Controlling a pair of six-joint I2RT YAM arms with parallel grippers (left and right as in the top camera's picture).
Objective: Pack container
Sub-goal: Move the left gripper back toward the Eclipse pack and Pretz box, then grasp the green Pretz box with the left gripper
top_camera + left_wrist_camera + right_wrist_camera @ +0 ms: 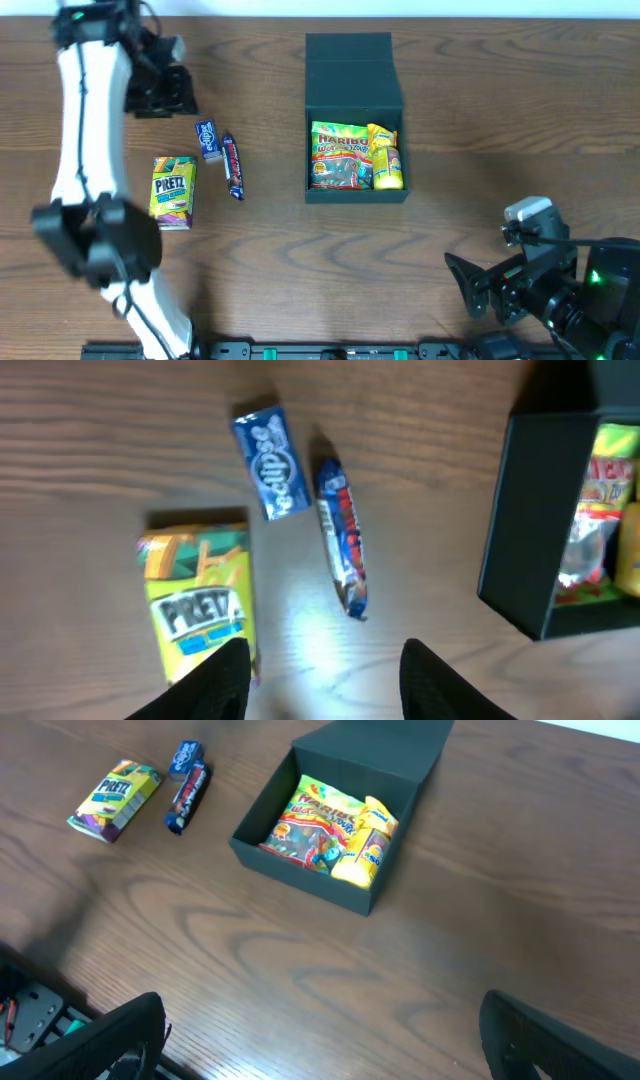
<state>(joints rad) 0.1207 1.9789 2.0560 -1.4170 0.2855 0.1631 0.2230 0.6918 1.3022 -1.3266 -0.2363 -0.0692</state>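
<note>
"Black fingers on the left arm: how do they stand?" asks the inspector.

"Spread wide, holding nothing," I report. "My left wrist camera shows the left gripper (325, 685) hanging over the wooden table (120, 440). On the overhead it sits toward the far left, apart from the 3 loose snacks."

"And the right?"

"The right gripper (320, 1050) is also wide apart and empty. It is low at the near right edge, well apart from the container (355, 193)."

"Locate the container."

"It is at the table's middle, toward the far side. The lid (348, 65) is swung back on the far edge and the inside is exposed. 2 packets lie within, touching: a bag (341, 155) on the left and a yellow packet (388, 160) on the right."

"Legible markings?"

"The bag reads HARIBO in red. I cannot read the yellow packet's print. Left of the container, a green-yellow box (197, 600) reads PRETZ. A small blue packet (270, 462) lies beyond it, with a long blue-and-red bar (341, 538) just beside that packet. The blue packet reads Eclipse in white; the bar carries white lettering that is too blurred for me to read. The 3 lie flat on the table, well apart from the container."
</note>
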